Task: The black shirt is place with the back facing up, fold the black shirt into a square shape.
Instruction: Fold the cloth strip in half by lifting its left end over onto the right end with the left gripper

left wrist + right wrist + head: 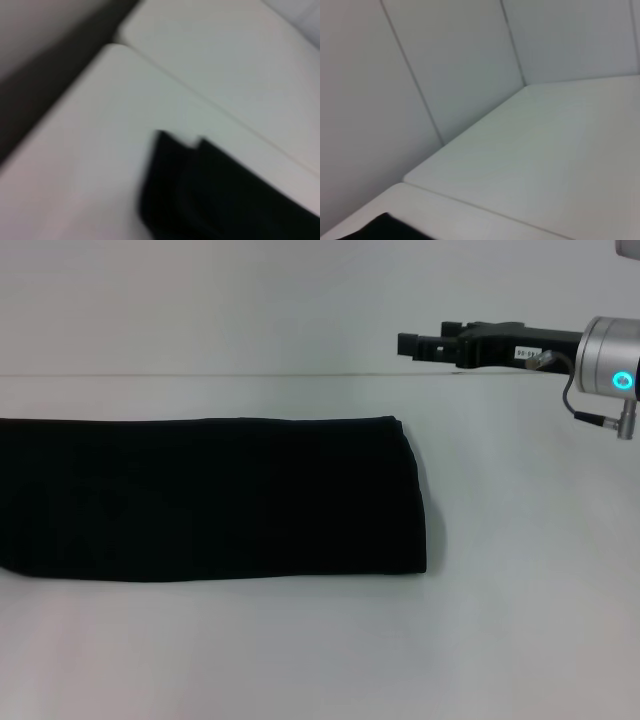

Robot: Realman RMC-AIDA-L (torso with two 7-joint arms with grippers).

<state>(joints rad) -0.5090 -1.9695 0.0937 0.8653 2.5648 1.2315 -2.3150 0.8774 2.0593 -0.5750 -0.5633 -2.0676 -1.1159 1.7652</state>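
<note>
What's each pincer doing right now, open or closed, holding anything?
Left pincer: not in view.
Right pincer: raised beyond the black shirt, holding nothing; it is open.

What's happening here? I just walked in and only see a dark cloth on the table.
The left gripper is closed, most likely holding a pinch of the black shirt. The black shirt lies on the white table folded into a long flat band, not a square. The right gripper hangs in the air beyond the shirt's right end, touching nothing. The left arm is out of the head view.

Plain black shirt [210,498] with no print showing, white table [500,640], black right claw [412,344] on a silver wrist with a glowing cyan ring, pale grey wall
</note>
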